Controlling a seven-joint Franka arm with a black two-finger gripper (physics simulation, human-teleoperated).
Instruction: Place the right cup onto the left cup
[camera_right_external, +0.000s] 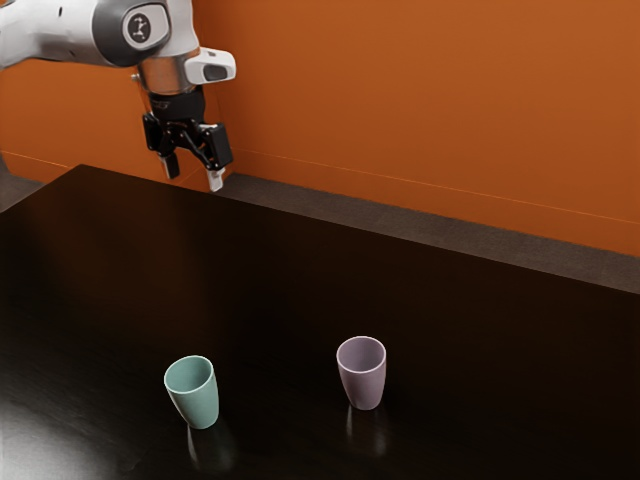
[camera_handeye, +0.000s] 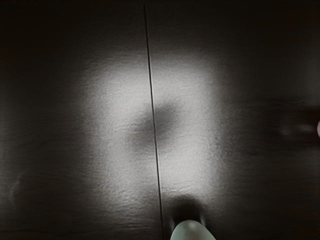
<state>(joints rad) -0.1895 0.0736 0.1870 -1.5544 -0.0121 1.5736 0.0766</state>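
Teal cup (camera_right_external: 202, 404), nearest at the exterior view's left, could be tipped by an off-centre lowering. Slightly farther, at its right, the upright lilac cup (camera_right_external: 366, 388) could be knocked by misaligned jaws, held wide, empty and far off.

Cups: two are entered, of which one is listed as a green cup (camera_right_external: 200, 402) and one as a mauve cup (camera_right_external: 366, 387). Tables: one table (camera_right_external: 280, 290) is recorded. Arms: one arm (camera_right_external: 60, 38) is counted. Grippers: one gripper (camera_right_external: 193, 177) is registered, with two fingers (camera_right_external: 216, 181) itemised.
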